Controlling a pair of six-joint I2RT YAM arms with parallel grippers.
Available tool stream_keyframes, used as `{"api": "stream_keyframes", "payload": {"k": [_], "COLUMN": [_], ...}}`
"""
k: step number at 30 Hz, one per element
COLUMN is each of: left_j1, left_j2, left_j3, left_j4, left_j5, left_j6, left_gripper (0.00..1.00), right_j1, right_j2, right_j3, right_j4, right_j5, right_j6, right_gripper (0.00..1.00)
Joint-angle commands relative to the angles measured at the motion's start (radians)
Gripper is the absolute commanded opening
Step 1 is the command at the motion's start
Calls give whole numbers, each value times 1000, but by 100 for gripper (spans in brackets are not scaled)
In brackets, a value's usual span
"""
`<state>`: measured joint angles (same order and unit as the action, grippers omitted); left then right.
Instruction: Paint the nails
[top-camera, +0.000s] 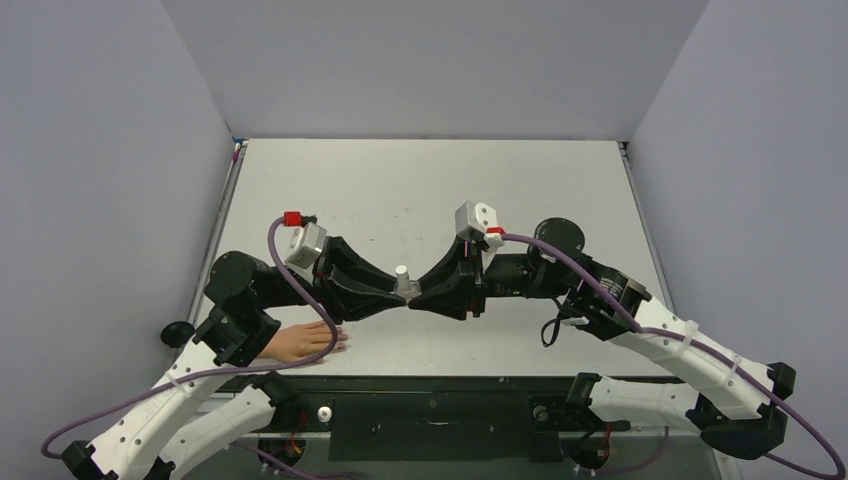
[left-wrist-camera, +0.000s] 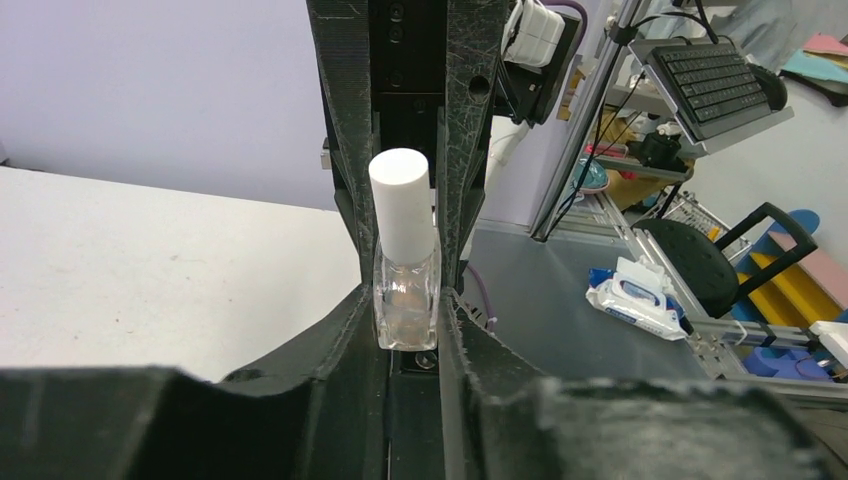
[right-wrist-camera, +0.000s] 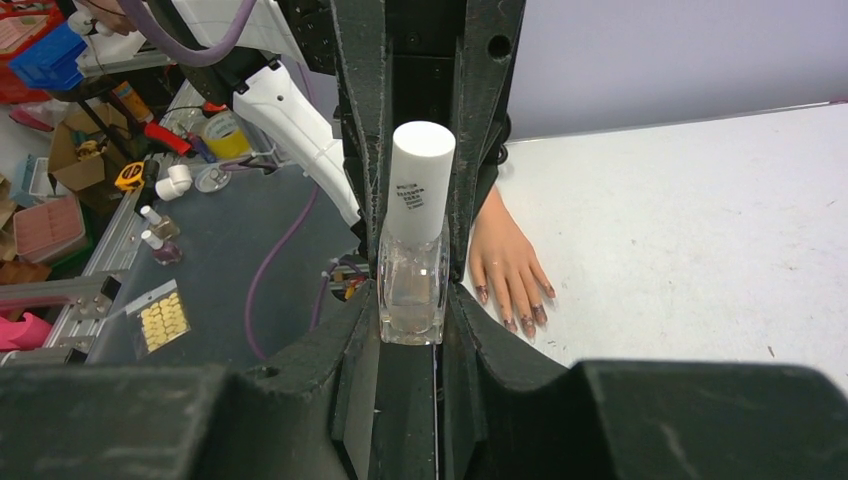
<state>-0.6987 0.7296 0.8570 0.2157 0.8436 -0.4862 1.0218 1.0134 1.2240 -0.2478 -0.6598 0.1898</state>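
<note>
Left of the bottle (top-camera: 402, 274) and nearer the arm bases, the fake hand (top-camera: 305, 343) lies flat on the table (top-camera: 420, 190), close to the near edge, with its fingertips toward the bottle's side. The nails (right-wrist-camera: 527, 322) are tiny dark tips on those fingers, far too small to grip. They probably want only a light brush stroke. The hand looks light enough to slide if pushed, so any steadying belongs at its wrist end, which sits under the left arm.

The left gripper (top-camera: 398, 297) is clamped on the bottle's clear glass body and holds it upright. The bottle is small, light and smooth. I judge it slippery and breakable, best held low on its flat sides, with the white cap (right-wrist-camera: 421, 180) as the part to turn.

The right gripper (top-camera: 416, 297) reaches in from the bottle's other side and is also closed on it, fingers against the glass.

Beyond and right of the bottle the table offers wide room to move. Left of it, the hand, the left arm and the near edge crowd things.
</note>
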Motion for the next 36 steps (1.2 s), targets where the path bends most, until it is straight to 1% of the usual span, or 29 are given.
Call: {"api": "stream_keyframes", "payload": {"k": [1, 3, 5, 10, 12, 14, 15, 17, 18, 19, 21, 23, 24, 26, 31, 35, 36], "left_j1": [-6, -6, -5, -7, -7, -7, -7, -6, -6, -7, -7, -6, -7, -7, -6, -6, -6], "left_j2": [3, 3, 5, 13, 17, 21, 23, 25, 25, 25, 25, 24, 24, 21, 17, 14, 13], "left_j3": [60, 83, 102, 129, 140, 148, 149, 148, 145, 143, 136, 133, 131, 131, 127, 121, 120], "left_j4": [-65, -123, -184, -213, -247, -266, -272, -273, -271, -267, -259, -255, -254, -250, -243, -232, -231], "left_j5": [25, 29, 30, 44, 47, 47, 45, 39, 37, 35, 32, 29, 27, 22, 7, 1, -2], "left_j6": [55, 86, 108, 125, 133, 141, 142, 143, 144, 142, 138, 135, 134, 133, 130, 125, 123], "left_gripper": [29, 35, 37, 39, 36, 27, 24, 14, 5, 1, 0, 0, 0, 0, 0, 0, 0], "right_j1": [0, -1, 0, 0, -1, 1, 1, 1, 1, 2, 3, 3, 3, 3, 4, 4, 4], "right_j2": [15, 16, 16, 14, 13, 12, 12, 13, 13, 13, 11, 4, 2, -5, -12, -10, -9], "right_j3": [32, 35, 34, 34, 33, 32, 31, 32, 32, 31, 32, 32, 32, 31, 27, 20, 19], "right_j4": [65, 55, 48, 35, 33, 32, 31, 31, 31, 31, 33, 45, 47, 51, 58, 81, 85], "right_j5": [-6, -9, -11, -15, -17, -19, -22, -25, -26, -27, -23, -17, -13, -4, -4, -12, -13], "right_j6": [-4, -6, -8, -11, -12, -13, -13, -13, -13, -14, -11, -3, 0, -2, 1, 20, 22], "right_gripper": [0, 0, 0, 0, 0, 0, 0, 0, 0, 0, 0, 6, 14, 21, 26, 33, 33]}}
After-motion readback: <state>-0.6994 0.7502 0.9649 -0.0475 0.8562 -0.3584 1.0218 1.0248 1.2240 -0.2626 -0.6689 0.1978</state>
